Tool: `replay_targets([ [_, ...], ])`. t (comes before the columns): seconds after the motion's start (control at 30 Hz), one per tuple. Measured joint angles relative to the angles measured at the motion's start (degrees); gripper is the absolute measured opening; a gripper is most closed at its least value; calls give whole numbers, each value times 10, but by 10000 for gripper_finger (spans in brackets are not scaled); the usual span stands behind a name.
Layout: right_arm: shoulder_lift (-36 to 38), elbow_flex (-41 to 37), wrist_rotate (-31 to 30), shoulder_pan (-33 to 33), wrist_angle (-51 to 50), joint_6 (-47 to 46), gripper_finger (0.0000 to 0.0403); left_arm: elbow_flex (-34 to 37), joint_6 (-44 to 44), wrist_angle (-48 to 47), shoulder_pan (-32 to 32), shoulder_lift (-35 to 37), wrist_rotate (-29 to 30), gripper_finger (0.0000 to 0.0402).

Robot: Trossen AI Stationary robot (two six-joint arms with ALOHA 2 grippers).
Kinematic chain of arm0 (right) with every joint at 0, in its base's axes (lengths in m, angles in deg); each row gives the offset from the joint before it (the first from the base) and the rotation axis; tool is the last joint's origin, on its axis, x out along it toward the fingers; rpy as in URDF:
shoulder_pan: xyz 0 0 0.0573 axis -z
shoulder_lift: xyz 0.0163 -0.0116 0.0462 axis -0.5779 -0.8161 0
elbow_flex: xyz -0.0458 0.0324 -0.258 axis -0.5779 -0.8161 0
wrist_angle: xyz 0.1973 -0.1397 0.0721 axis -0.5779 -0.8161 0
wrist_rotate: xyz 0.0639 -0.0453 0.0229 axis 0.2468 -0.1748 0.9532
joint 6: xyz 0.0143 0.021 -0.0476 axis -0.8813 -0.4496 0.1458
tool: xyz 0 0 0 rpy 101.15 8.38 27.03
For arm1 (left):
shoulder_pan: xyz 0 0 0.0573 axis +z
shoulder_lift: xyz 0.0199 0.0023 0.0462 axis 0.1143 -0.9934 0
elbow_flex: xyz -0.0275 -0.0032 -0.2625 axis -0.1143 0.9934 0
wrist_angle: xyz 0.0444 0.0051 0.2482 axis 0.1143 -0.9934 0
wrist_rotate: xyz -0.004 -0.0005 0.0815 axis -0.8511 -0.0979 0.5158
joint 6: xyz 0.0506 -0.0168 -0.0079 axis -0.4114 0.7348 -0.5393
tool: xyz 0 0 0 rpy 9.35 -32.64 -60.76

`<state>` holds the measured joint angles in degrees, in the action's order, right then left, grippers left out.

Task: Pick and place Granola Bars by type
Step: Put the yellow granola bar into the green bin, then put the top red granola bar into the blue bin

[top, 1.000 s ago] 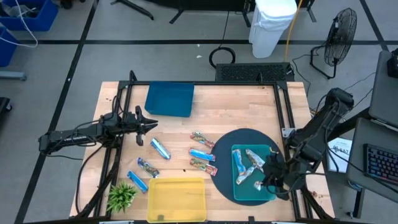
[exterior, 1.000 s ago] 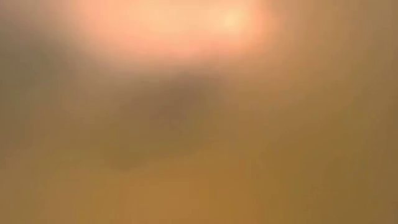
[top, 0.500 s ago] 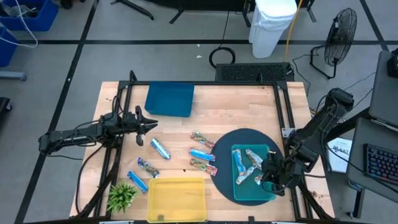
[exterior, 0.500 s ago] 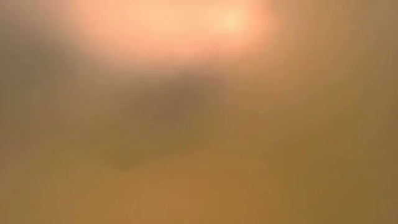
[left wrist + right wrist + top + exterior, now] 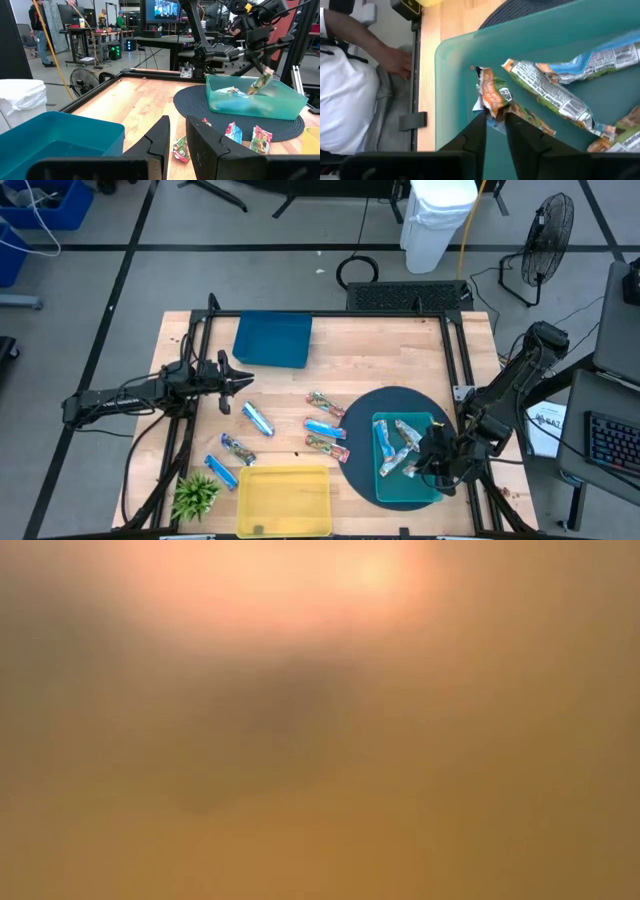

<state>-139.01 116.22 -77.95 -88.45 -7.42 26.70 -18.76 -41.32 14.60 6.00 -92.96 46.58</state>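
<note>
My right gripper (image 5: 422, 465) is over the teal tray (image 5: 385, 480), which stands on a dark round mat (image 5: 400, 405), and is opening around a multicoloured granola bar (image 5: 492, 95). Several bars lie in the tray, blue-silver (image 5: 600, 57) and multicoloured (image 5: 550, 90). Several more bars lie flat on the table: three near the middle (image 5: 325, 427) and three at the left (image 5: 258, 418). My left gripper (image 5: 242, 377) waits slightly open and empty at the table's left, near the blue tray (image 5: 272, 340). The low view shows only blur. My right gripper is letting go of one end of the multicoloured bar (image 5: 489, 111) between its two fingers. The fingers come from above, slanting down into the tray. In the left wrist view the bar (image 5: 262, 82) hangs tilted below the fingers, its lower end inside the tray's walls.
A yellow tray (image 5: 285, 500) stands at the table's near edge, with a small green plant (image 5: 195, 495) to its left. A person's hand and white sleeve (image 5: 395, 60) show beside the table's near edge. Black frame rails (image 5: 455, 360) run along the table's edges.
My right gripper has come down a little over the teal tray, carrying the bar with it.
</note>
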Motion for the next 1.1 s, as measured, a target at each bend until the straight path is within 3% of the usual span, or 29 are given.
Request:
replay_targets([
  [0.3,0,0,-27,0,2,8,142,0,0,0,0,0,0,70],
  [0.43,6,0,-54,7,30,111,158,0,0,0,0,0,0,70],
  [0.5,23,0,-97,15,36,176,159,0,0,0,0,0,0,70],
  [0.67,95,0,-274,52,-2,282,144,0,0,0,0,0,0,70],
  [0.77,143,-12,-327,93,-3,324,138,0,0,0,0,0,0,70],
  [0.93,245,-92,-321,170,67,388,138,0,0,0,0,0,0,70],
  [1.1,351,-182,-243,244,174,452,135,0,0,0,0,0,0,70],
])
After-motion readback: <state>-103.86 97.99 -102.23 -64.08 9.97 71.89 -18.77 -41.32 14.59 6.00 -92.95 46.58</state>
